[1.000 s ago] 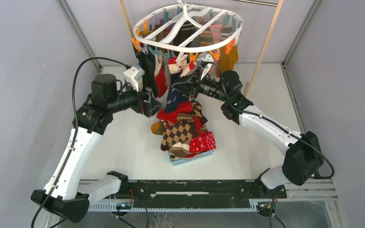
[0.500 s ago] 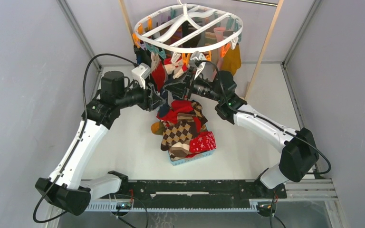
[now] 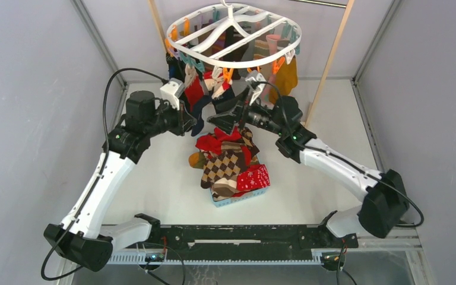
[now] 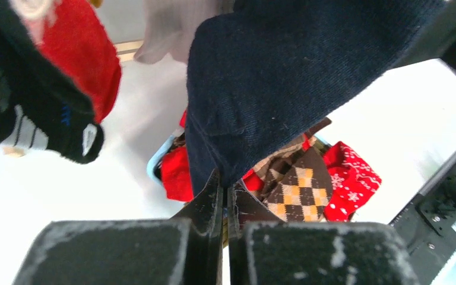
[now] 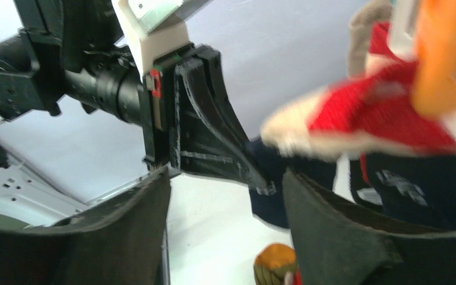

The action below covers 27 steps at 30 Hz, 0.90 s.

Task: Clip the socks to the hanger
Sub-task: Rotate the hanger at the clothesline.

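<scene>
The white oval hanger (image 3: 181, 40) hangs at the back with orange and teal clothespins; several socks are clipped to it. A navy sock (image 3: 202, 110) dangles from its near side. My left gripper (image 3: 189, 123) is shut on that sock's lower edge (image 4: 273, 89), with its fingertips (image 4: 217, 187) pressed together. My right gripper (image 3: 224, 116) stands open just right of it, nothing between its fingers (image 5: 332, 225). It faces the left gripper's fingers (image 5: 214, 136) and the navy sock (image 5: 267, 202). More socks, argyle (image 3: 225, 166) and red snowflake (image 3: 254, 177), are piled below.
The pile sits in a small light-blue basket (image 3: 237, 199) at the table's middle. A black-and-grey sock (image 4: 41, 113) and a red sock (image 4: 86, 59) hang left of the navy one. A red-and-cream sock (image 5: 380, 119) hangs from an orange clothespin (image 5: 445, 53). Wooden rack poles (image 3: 332, 53) flank the hanger.
My left gripper moved in and closed on the navy sock. My right gripper opened and let go of it. The navy sock's lower end was drawn up and left.
</scene>
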{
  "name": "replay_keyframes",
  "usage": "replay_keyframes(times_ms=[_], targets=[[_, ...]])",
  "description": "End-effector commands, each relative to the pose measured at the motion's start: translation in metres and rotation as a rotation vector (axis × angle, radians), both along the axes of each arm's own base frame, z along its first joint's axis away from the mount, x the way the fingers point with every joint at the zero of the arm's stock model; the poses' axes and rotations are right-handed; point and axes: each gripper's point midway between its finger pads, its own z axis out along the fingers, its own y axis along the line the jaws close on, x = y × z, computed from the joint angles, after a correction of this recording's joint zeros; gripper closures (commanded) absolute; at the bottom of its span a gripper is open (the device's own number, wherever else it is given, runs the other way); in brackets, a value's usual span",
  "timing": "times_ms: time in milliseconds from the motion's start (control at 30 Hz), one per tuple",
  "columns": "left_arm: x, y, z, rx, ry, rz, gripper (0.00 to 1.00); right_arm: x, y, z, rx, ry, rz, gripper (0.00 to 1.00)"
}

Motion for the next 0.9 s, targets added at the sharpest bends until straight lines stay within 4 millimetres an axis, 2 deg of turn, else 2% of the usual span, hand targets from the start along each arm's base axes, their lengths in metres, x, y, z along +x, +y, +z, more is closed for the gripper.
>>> replay_keyframes(times_ms=[0, 100, 233, 367, 500, 633, 733, 867], targets=[[-0.002, 0.022, 0.019, 0.035, -0.093, 0.090, 1.00, 0.003, -0.044, 0.026, 0.041, -0.097, -0.164, 0.17], [-0.006, 0.029, 0.023, 0.050, -0.114, 0.113, 1.00, 0.005, -0.074, 0.021, 0.053, -0.083, -0.203, 0.15], [-0.006, 0.033, 0.028, 0.056, -0.126, 0.131, 1.00, 0.014, -0.107, 0.024, 0.086, -0.111, -0.256, 0.14], [-0.008, 0.032, 0.034, 0.048, -0.123, 0.125, 1.00, 0.031, -0.123, 0.034, 0.083, -0.219, -0.356, 0.16], [-0.010, 0.034, 0.038, 0.047, -0.125, 0.131, 1.00, 0.043, -0.126, 0.051, 0.104, -0.338, -0.418, 0.19], [-0.014, 0.035, 0.039, 0.047, -0.124, 0.128, 1.00, 0.056, -0.120, 0.065, 0.091, -0.388, -0.420, 0.24], [-0.017, 0.036, 0.039, 0.051, -0.129, 0.126, 1.00, 0.063, -0.114, 0.072, 0.089, -0.407, -0.387, 0.28], [-0.018, 0.038, 0.041, 0.056, -0.136, 0.129, 1.00, 0.063, -0.104, 0.081, 0.108, -0.407, -0.283, 0.35]])
